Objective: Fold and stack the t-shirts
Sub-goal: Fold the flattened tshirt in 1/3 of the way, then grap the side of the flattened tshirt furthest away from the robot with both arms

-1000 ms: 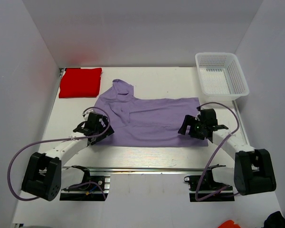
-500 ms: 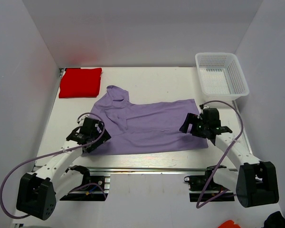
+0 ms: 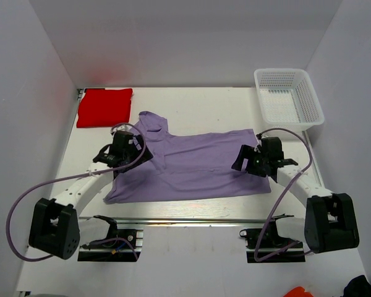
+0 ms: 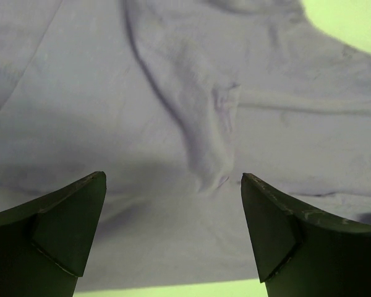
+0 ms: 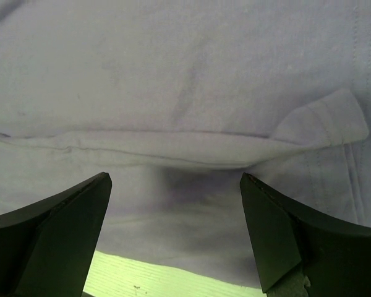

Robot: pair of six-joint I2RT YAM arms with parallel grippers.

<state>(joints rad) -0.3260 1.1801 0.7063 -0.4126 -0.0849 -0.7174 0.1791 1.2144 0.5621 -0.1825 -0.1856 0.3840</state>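
The lavender t-shirt [image 3: 191,164] lies flat across the middle of the table, folded into a long band with its collar end at the upper left. The red t-shirt [image 3: 104,106] is a neat folded rectangle at the far left corner. My left gripper [image 3: 133,158] is open above the shirt's left part; its wrist view shows only lavender cloth [image 4: 173,124] between the fingers [image 4: 62,229]. My right gripper [image 3: 240,162] is open over the shirt's right end, with a folded hem [image 5: 321,124] ahead of its fingers [image 5: 278,229]. Neither holds cloth.
A white mesh basket [image 3: 289,98] stands at the far right corner. White walls close in the table on three sides. The arm bases and a metal rail [image 3: 185,219] run along the near edge.
The left gripper has moved up and away from the near left corner onto the shirt's left part. The shirt has been drawn toward the near edge and lies flatter. The right gripper shifted slightly.
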